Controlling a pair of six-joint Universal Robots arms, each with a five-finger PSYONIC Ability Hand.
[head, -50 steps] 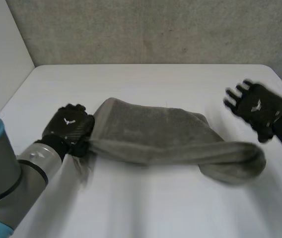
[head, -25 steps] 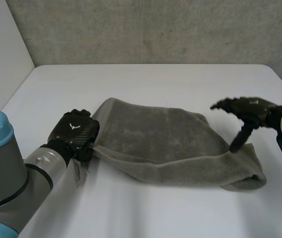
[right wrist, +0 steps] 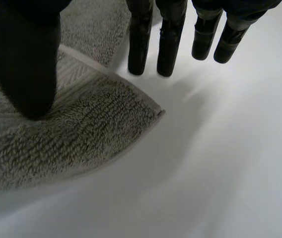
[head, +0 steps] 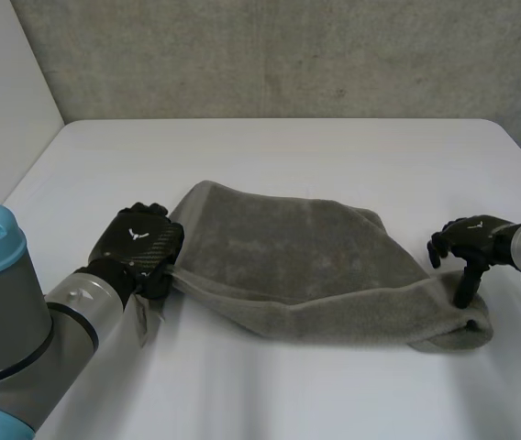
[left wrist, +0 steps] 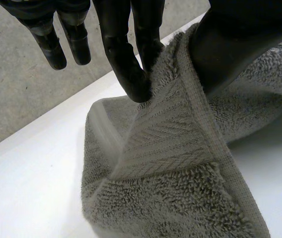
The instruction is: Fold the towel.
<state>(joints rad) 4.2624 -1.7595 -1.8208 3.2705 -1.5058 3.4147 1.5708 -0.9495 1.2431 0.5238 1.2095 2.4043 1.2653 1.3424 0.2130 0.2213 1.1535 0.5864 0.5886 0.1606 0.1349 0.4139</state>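
Towel (head: 306, 266), rumpled, lying across the middle of the table (head: 270, 147). Pinched at one end by the left hand (head: 137, 243). Thumb of the open right hand (head: 470, 240) pressing the other end's corner.

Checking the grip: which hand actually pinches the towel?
The left hand: thumb and fingers pinch the towel edge. The right hand only presses a corner.

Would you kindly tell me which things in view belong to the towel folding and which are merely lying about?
Part of the job:
- towel, grey, lying loosely folded on the table
- left hand, pinching the towel's edge at one end
- right hand, thumb pressing down on the corner at the other end

Merely surroundings:
- table, white
- wall, behind the table
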